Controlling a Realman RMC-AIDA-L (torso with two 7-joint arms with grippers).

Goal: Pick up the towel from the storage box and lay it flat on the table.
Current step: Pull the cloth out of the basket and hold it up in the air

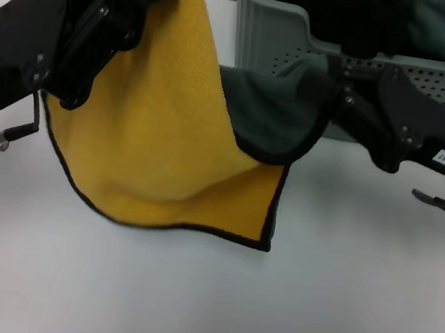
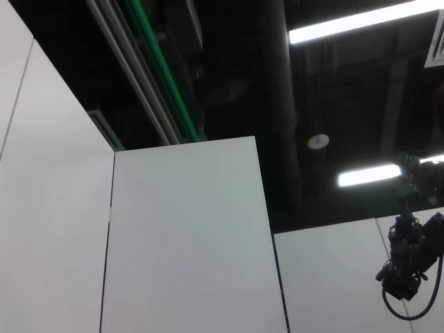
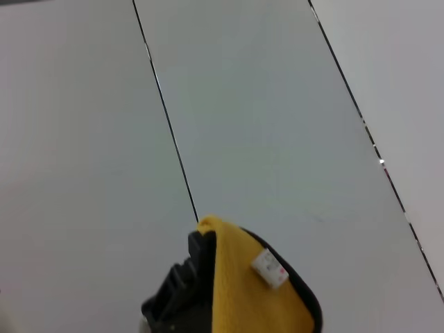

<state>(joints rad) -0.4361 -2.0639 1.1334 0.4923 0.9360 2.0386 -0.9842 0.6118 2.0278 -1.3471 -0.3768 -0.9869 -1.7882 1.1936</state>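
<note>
Room: white partition panels [image 2: 187, 243] with thin dark seams, standing below a dark open ceiling [image 2: 277, 83]. Ceiling carries a green rail [image 2: 163, 76], dark ducting, fluorescent strip lights [image 2: 361, 21] and one small round fitting [image 2: 318, 141].

My arms are basically all matte black. Left gripper [image 1: 101, 29] is a chunky black housing w/ angular plates, small round screws dotted along the edges, plus a thin black crank-looking bit and a silver metal fitting sticking out near the wrist. Right gripper [image 1: 344, 97] is a long slim black casing, few screws, a small white label w/ dark lettering (can't read it), and silver metal clips at the wrist.
</note>
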